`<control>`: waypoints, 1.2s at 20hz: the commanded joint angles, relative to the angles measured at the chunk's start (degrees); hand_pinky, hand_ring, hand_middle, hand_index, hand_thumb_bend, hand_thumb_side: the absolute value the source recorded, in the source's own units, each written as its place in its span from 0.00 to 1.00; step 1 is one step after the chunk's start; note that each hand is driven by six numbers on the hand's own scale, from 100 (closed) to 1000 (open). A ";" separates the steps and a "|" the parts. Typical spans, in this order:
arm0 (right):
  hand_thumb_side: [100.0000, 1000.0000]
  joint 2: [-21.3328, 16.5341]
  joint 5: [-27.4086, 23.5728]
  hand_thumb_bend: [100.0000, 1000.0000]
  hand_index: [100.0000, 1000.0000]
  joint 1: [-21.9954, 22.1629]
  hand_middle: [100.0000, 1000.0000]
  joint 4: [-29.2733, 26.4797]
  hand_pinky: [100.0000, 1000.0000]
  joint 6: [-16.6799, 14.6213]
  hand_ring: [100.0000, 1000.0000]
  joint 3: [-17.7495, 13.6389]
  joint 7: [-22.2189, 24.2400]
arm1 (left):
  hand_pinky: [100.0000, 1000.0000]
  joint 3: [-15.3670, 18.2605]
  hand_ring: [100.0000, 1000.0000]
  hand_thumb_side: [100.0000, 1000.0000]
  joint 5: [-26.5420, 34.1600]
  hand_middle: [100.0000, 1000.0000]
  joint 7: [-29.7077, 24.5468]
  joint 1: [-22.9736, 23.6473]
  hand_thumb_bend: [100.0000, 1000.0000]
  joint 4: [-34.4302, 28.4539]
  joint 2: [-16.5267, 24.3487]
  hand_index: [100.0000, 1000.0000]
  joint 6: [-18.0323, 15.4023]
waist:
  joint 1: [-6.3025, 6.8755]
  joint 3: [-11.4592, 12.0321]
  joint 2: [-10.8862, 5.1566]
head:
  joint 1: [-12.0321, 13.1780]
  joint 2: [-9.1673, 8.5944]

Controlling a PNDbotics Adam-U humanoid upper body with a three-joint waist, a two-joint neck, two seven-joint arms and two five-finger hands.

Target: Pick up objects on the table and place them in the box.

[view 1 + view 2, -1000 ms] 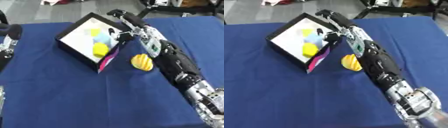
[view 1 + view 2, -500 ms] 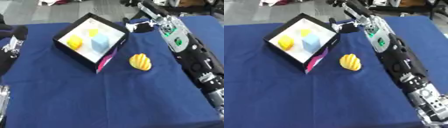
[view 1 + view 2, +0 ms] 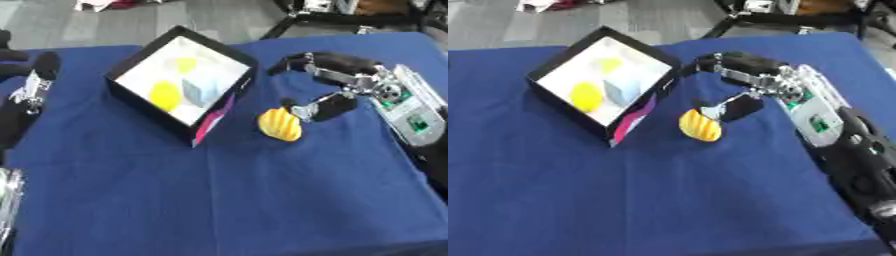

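The right hand hangs over the blue table with its fingers stretched wide apart from the thumb, holding nothing. The thumb's tip lies just beside the yellow ridged object, which sits on the cloth below the fingers and right of the box; whether they touch cannot be told. Half a second ago this hand was up past the box's far corner; it has since come across to the yellow object, which has not moved. One ridged object is outside, and three things lie inside the box: two yellow pieces and one pale blue block. The left hand shows at the left edge.
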 commanded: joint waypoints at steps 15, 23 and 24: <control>0.28 3.46 22.74 0.00 0.94 -2.72 0.87 16.50 0.91 -2.60 0.88 -1.64 -10.62 | 0.81 0.58 0.57 0.67 0.17 0.56 -0.34 -0.34 0.71 -0.64 1.02 0.83 0.00 | -0.30 0.06 -1.41 | -0.05 -0.11; 0.30 4.30 19.25 0.00 0.94 -4.20 0.87 15.42 0.90 -2.91 0.88 -1.93 -9.99 | 0.81 0.60 0.58 0.68 0.14 0.56 -0.44 -0.29 0.71 -0.68 0.97 0.83 -0.03 | -0.28 0.12 -1.58 | -0.22 -0.11; 0.32 4.26 18.29 0.00 0.94 -4.21 0.87 15.10 0.90 -3.03 0.88 -1.91 -9.57 | 0.81 0.62 0.58 0.67 0.13 0.56 -0.45 -0.28 0.71 -0.69 0.98 0.83 -0.04 | -0.30 0.13 -1.59 | -0.20 -0.11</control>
